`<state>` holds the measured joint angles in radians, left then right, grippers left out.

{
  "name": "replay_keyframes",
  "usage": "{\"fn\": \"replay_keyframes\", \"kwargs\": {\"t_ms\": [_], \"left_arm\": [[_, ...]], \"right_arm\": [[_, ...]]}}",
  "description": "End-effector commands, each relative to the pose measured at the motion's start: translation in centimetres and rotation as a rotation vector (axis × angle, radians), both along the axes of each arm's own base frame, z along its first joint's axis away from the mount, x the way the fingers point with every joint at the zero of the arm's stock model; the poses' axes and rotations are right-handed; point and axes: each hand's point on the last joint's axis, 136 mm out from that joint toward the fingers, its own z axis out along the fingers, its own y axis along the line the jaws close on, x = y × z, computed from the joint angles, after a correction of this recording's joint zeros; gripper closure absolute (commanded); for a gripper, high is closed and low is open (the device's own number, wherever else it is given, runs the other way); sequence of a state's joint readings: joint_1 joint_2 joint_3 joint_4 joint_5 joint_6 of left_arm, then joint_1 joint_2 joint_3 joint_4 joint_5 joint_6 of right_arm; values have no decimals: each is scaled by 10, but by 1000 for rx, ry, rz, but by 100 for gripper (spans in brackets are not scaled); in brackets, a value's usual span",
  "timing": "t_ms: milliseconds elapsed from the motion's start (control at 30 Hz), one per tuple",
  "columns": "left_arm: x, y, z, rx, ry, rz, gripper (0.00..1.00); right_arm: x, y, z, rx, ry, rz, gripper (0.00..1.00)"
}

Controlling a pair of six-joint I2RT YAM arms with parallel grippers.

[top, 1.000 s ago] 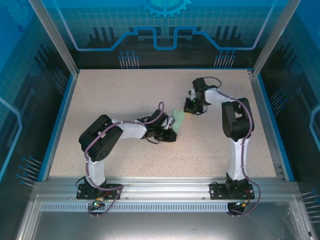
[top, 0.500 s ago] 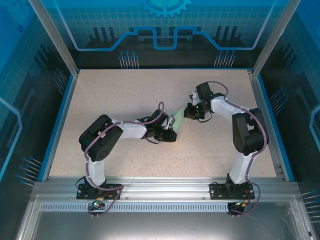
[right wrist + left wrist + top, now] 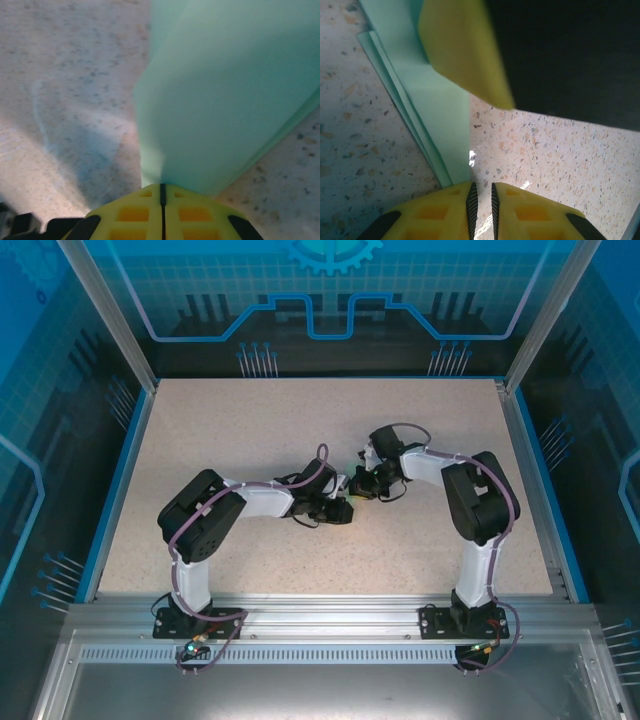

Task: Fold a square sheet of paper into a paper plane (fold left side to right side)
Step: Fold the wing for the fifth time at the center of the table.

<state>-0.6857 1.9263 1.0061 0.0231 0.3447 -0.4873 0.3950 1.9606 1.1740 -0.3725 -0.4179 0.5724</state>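
The square sheet of paper [image 3: 440, 110] is pale mint green and folded into several stacked layers, lying on the speckled table. In the left wrist view it runs from the top left down under the left finger [image 3: 437, 210] of my left gripper [image 3: 481, 192]. The jaws of that gripper stand a narrow slit apart, with bare table showing between them. My right gripper [image 3: 162, 187] is shut with nothing held, its tips on top of the paper [image 3: 225, 100], which lies flat. From above, the left gripper [image 3: 345, 508] and the right gripper [image 3: 362, 486] almost touch at mid-table and hide most of the paper.
The right gripper's yellow finger [image 3: 462, 55] and dark body hang close over the paper in the left wrist view. The speckled tabletop [image 3: 250, 430] has a blue rim, with metal frame posts [image 3: 105, 315] at the back corners and a metal rail along the near edge.
The right gripper has swung left and nearer, from beside the paper to right up against the left gripper, and now covers most of the paper. The left arm has stayed still.
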Motion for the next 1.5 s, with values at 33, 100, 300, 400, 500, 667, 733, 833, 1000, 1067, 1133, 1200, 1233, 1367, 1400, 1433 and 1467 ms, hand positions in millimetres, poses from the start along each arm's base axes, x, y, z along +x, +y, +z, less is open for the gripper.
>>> {"fn": "replay_keyframes", "kwargs": {"t_ms": [33, 100, 300, 400, 500, 667, 733, 833, 1000, 1067, 1133, 1200, 1233, 1367, 1400, 1433, 1467], "left_arm": [[-64, 70, -87, 337, 246, 8, 79], [-64, 70, -87, 337, 246, 6, 79], [-65, 71, -88, 341, 251, 7, 79], [-64, 71, -89, 342, 249, 6, 79], [-65, 71, -90, 341, 251, 6, 79], [-65, 70, -89, 342, 250, 4, 79], [-65, 71, -90, 342, 252, 4, 79], [-65, 71, -90, 341, 253, 4, 80], [-65, 71, -90, 343, 252, 3, 79], [-65, 71, -90, 343, 251, 3, 79], [-65, 71, -90, 342, 254, 3, 80], [-65, 71, -90, 343, 254, 3, 79], [-65, 71, -90, 342, 254, 2, 79], [-66, 71, -91, 344, 256, 4, 79], [-66, 71, -91, 343, 256, 3, 79], [-66, 71, -90, 342, 256, 2, 79], [-65, 71, -90, 341, 254, 4, 79]], "right_arm": [[4, -1, -14, -60, 9, 9, 93], [3, -5, -20, -87, 15, 13, 94], [18, -17, -17, -136, -27, 7, 94], [26, -21, -15, -149, -41, 3, 93], [33, -25, -14, -152, -47, -5, 93], [43, -34, -13, -167, -57, -20, 93], [46, -36, -13, -170, -58, -23, 93], [50, -38, -14, -174, -59, -24, 93], [59, -43, -15, -179, -61, -35, 93], [62, -46, -15, -180, -60, -40, 93], [66, -48, -15, -181, -62, -43, 93], [69, -50, -15, -184, -61, -47, 93], [70, -51, -15, -183, -60, -48, 93], [76, -56, -14, -181, -64, -58, 93], [77, -57, -14, -181, -64, -62, 93], [79, -58, -14, -182, -65, -62, 93], [80, -60, -14, -182, -64, -65, 93]]}}
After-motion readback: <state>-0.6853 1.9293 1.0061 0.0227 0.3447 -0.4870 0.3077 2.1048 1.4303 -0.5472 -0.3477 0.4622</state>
